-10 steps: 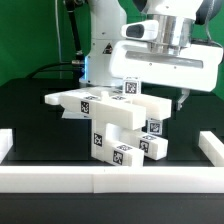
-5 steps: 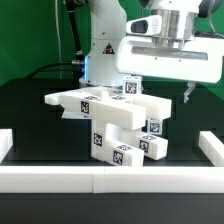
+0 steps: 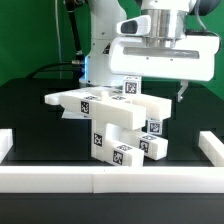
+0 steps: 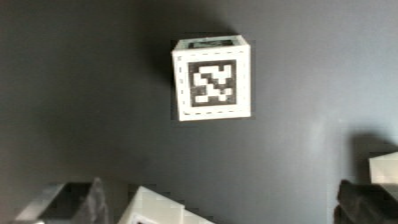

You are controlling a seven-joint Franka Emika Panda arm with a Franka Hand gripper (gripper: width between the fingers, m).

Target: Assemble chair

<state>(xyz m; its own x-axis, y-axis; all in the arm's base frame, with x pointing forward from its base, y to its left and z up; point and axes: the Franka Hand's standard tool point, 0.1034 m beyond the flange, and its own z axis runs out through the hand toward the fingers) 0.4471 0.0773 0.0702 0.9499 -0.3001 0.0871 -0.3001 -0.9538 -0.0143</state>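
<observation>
The chair parts (image 3: 112, 118) stand joined as a stack of chunky white tagged blocks in the middle of the black table. A small upright white block with a tag (image 3: 131, 87) stands just behind the stack; it also shows in the wrist view (image 4: 214, 78). My gripper (image 3: 166, 97) hangs behind the stack toward the exterior view's right, with one light grey fingertip (image 3: 181, 95) showing and the other hidden. In the wrist view the gripper (image 4: 222, 205) is open and holds nothing. A white part's corner (image 4: 169, 207) lies beside one finger (image 4: 71, 200).
White border rails run along the front (image 3: 110, 178), the exterior view's left (image 3: 5, 142) and right (image 3: 212, 148). The arm's white base (image 3: 100, 50) stands at the back. My gripper's wide white body hangs over the stack.
The gripper rose a little and swung toward the exterior view's right, then came back left. The chair parts have not moved.
</observation>
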